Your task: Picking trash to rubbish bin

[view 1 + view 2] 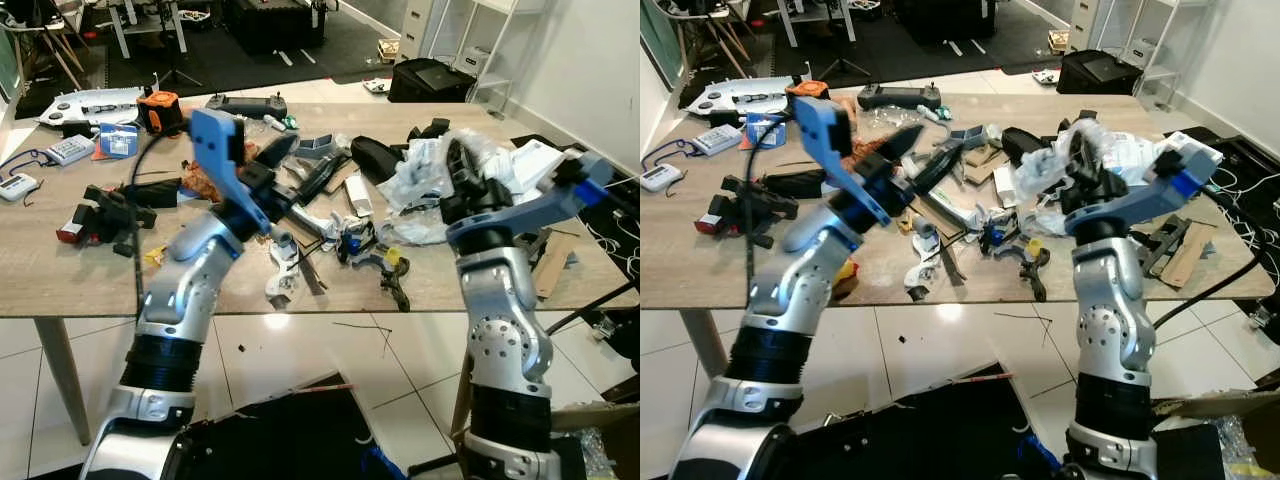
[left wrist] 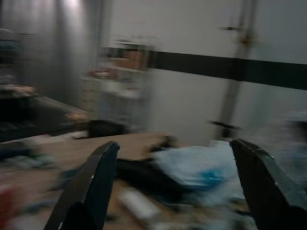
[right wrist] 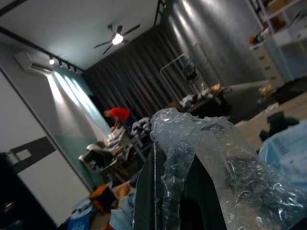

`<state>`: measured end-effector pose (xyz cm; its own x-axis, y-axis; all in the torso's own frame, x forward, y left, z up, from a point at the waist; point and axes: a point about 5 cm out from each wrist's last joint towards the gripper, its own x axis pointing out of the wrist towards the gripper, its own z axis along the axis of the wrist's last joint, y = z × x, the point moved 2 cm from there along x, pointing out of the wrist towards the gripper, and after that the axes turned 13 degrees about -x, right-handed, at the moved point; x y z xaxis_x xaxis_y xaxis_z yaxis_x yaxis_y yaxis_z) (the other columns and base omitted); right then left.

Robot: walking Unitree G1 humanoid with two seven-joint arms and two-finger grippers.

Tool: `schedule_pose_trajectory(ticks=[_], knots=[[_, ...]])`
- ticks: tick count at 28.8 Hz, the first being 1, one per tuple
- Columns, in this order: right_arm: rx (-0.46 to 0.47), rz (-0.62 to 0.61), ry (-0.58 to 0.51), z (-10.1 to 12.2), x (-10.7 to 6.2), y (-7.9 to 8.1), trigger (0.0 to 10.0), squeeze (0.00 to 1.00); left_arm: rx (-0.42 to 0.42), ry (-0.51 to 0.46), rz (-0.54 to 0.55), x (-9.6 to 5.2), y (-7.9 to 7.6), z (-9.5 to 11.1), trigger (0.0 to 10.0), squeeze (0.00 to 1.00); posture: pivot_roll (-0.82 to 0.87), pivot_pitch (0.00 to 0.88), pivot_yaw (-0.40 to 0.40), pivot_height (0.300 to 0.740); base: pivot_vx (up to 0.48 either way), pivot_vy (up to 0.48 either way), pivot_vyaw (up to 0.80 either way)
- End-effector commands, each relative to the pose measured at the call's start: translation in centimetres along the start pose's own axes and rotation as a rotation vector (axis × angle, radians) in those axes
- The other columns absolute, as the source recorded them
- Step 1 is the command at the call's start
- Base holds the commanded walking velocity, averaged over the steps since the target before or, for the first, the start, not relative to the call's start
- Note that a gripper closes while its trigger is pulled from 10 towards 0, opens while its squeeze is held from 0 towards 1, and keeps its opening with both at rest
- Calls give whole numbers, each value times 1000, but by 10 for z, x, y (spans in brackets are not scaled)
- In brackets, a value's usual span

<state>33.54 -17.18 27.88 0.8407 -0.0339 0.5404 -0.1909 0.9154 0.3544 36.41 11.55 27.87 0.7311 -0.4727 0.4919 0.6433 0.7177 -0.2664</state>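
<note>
Right wrist view: right claw [image 3: 175, 191] clamped on crinkly plastic wrap [image 3: 211, 158], light and soft, held by a bunched fold; left claw [image 2: 177, 191] apart above the counter [image 1: 60, 275].

Both arms were silver metal with rounded joint housings and ribbed black collars near the shoulders. The right forearm showed a ring of small dark screw holes. Behind each gripper sat a blue wrist bracket. The left gripper [image 1: 268, 160] and right gripper [image 1: 458, 165] each had long black fingers.
</note>
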Motion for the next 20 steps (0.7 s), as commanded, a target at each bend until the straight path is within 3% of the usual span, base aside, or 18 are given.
schedule_pose_trajectory(ticks=[1,4,5,7,10,16,17,18,20], knots=[[-25,-33,-28,6,2,-6,0,0,63,-72,198,-10,32,16,10000,0,-1,108,14,740,0,0,0],[-65,-50,-60,12,4,-9,0,0,69,-189,407,-26,63,40,10000,0,6,110,12,740,0,0,0],[-65,-50,-60,12,4,-9,0,0,69,-189,407,-26,63,40,10000,0,6,110,12,740,0,0,0],[-108,-55,-95,20,7,-10,0,0,67,-254,489,-37,77,55,10000,0,9,108,12,740,0,0,0],[-100,-60,-159,30,9,-8,0,0,86,-270,507,-41,80,60,10000,0,10,105,13,740,0,0,0],[-102,-31,-171,29,10,-3,0,20,104,-277,521,-40,75,57,10000,0,15,104,19,740,0,0,0],[-112,-21,-162,27,9,-1,3922,20,117,-264,506,-38,71,53,10000,0,15,101,20,740,0,0,0],[-140,-16,-152,26,8,0,8980,12,131,-250,489,-36,66,49,10000,0,15,101,20,740,0,0,0],[-160,-13,-144,24,8,1,8980,12,140,-241,477,-34,63,47,10000,0,15,101,20,740,0,0,0]])
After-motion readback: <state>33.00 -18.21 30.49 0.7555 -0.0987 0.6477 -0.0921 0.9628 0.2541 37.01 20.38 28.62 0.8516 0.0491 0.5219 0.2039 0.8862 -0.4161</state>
